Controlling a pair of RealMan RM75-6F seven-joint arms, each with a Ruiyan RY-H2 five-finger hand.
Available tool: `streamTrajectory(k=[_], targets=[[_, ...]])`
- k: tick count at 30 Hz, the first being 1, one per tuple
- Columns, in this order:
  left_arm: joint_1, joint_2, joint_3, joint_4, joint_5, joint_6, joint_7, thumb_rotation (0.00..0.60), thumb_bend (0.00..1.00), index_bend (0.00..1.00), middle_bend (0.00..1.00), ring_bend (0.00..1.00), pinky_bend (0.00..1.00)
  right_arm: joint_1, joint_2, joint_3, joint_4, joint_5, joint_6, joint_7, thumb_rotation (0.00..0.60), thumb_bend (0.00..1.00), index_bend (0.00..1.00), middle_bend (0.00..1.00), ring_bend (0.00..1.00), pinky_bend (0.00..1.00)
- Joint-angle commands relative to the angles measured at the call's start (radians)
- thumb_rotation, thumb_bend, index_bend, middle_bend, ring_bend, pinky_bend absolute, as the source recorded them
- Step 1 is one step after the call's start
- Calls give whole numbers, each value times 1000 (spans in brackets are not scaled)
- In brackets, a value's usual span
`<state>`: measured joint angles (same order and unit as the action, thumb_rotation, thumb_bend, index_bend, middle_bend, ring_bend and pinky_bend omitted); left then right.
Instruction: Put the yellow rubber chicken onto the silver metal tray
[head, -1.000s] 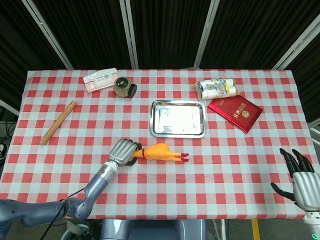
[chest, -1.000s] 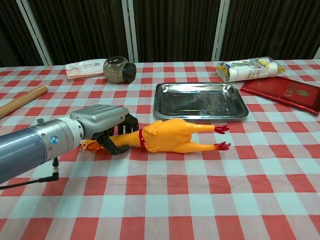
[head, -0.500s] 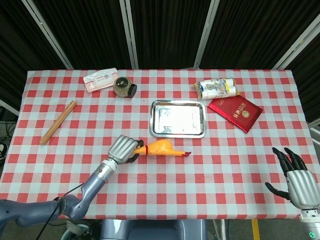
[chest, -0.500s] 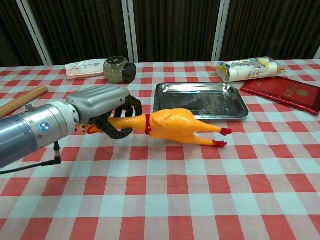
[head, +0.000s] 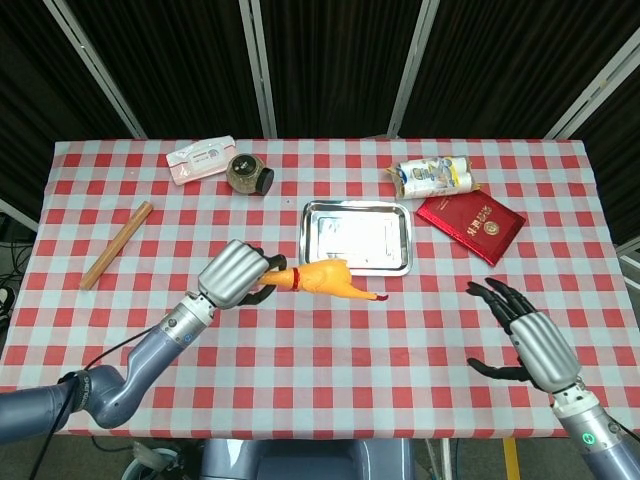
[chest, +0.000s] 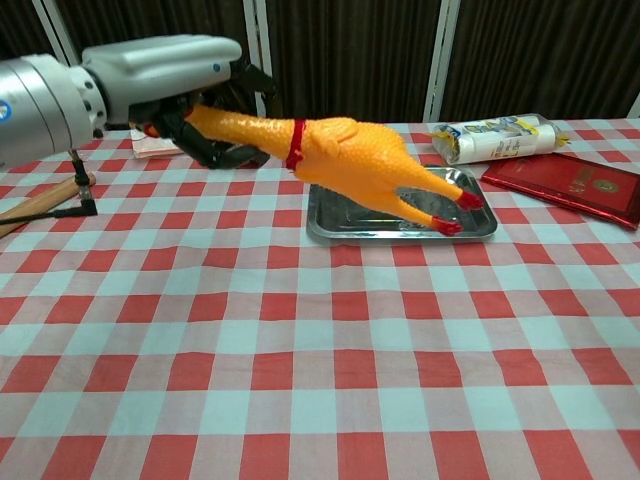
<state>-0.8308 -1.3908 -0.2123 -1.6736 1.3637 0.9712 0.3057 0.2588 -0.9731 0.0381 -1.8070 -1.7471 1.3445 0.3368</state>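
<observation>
Yellow rubber chicken (chest: 340, 158) now lifted clear of tablecloth, higher than half-second ago, held by neck in left hand (head: 234, 277). Body hangs by near edge of silver metal tray (head: 355, 238), feet drooping toward it. Right hand (head: 530, 337) empty, fingers spread, well right of tray. Carry underway; lowering remains.

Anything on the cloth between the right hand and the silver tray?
Nothing: in the head view only bare checked cloth separates the right hand from the silver metal tray. The red booklet lies off to the far side.

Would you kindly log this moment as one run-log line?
left hand: holds yellow rubber chicken aloft | silver metal tray: empty | right hand: open
</observation>
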Motion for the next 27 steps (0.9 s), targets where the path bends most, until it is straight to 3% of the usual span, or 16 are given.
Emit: streamTrajectory(k=[1, 9, 19, 27], targets=[[-30, 35, -26, -40, -11, -29, 28, 600, 848, 704, 715, 620, 702, 72, 21, 9, -69, 7, -89, 84, 600, 186, 19, 185, 75, 150], [-99, 60, -84, -101, -113, -96, 51, 600, 843, 703, 714, 620, 702, 191, 26, 56, -137, 117, -245, 255, 600, 186, 0, 121, 28, 140], [-208, 9, -112, -160, -275, -118, 190, 600, 822, 697, 706, 619, 702, 295, -1, 140, -197, 299, -371, 411, 600, 186, 0, 38, 0, 70], [-269, -44, -117, -170, -387, -68, 277, 600, 821, 696, 706, 619, 702, 324, -32, 158, -195, 376, -402, 348, 600, 186, 0, 37, 0, 70]])
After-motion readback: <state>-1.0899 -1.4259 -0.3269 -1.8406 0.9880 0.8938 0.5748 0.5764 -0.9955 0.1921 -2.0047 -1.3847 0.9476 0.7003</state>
